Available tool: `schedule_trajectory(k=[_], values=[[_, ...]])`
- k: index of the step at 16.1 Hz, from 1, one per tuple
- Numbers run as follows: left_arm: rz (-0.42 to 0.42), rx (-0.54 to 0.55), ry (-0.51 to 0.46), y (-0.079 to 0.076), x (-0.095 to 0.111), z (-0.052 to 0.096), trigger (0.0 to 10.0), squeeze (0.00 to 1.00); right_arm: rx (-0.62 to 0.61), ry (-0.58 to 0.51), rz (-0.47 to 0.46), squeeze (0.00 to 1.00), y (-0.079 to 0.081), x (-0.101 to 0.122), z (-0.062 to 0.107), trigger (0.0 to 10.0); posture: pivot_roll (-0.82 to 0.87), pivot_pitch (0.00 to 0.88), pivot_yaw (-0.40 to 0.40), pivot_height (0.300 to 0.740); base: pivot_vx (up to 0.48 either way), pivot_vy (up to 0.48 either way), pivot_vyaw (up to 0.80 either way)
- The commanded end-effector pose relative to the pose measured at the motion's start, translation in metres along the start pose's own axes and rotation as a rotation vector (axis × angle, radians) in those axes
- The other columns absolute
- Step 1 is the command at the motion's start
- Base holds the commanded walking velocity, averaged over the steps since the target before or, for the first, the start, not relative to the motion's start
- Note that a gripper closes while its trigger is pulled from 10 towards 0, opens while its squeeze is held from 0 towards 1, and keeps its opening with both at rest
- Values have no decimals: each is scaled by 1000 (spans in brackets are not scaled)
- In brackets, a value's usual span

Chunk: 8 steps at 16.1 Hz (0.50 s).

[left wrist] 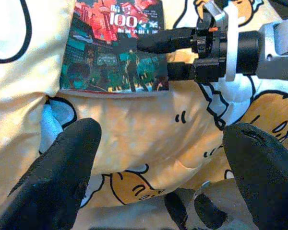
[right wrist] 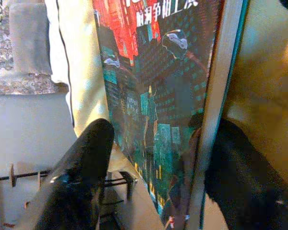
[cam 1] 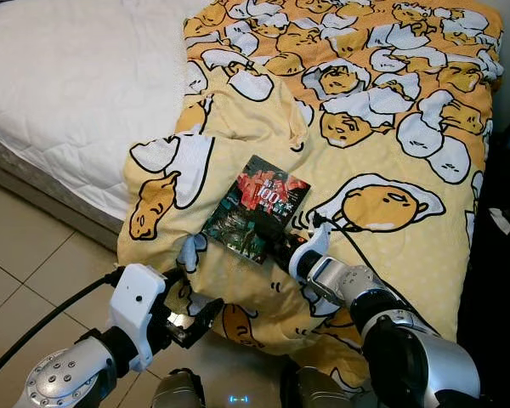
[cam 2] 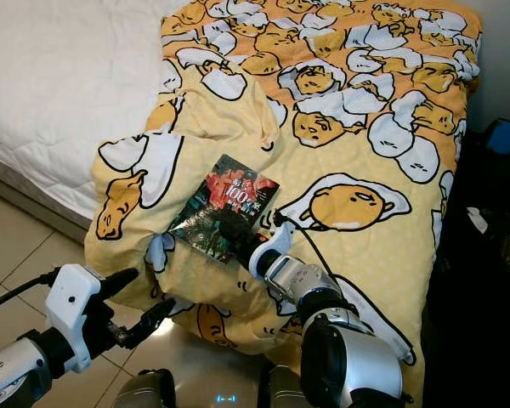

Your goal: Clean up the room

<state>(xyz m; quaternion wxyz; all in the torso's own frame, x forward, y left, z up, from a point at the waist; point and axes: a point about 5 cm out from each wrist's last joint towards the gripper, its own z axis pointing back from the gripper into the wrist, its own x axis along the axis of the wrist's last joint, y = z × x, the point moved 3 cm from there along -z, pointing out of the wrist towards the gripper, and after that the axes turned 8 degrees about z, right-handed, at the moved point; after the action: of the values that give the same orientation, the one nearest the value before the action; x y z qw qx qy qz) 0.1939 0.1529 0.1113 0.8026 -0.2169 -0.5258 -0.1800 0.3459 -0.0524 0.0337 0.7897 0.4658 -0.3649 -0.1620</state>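
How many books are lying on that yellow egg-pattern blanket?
1. A single book with a dark red-and-teal cover lies on the yellow blanket near the bed's foot edge, with the right gripper closing around its near corner. Others could be hidden under the folds.

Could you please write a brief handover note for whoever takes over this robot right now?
Right gripper: at the near edge of the book, one finger above the cover and one at its underside; no firm clamp is evident.
Left gripper: open, empty, hovering at the hanging edge of the yellow blanket.
The book lies on the blanket on the bed.
Done: the book is reached.
Left: grip it, lift it and put it away.
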Motion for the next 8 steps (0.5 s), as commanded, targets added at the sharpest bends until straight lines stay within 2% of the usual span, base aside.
schedule_trajectory(k=[1,8], values=[[0,-7,8,0,-2,2,10000,1000,14,-18,-8,0,6,4,-3,0,27,123,-11,740,0,0,0],[-3,-16,12,1,-2,2,10000,1000,26,-30,-23,0,11,3,-6,0,30,118,0,740,0,0,0]])
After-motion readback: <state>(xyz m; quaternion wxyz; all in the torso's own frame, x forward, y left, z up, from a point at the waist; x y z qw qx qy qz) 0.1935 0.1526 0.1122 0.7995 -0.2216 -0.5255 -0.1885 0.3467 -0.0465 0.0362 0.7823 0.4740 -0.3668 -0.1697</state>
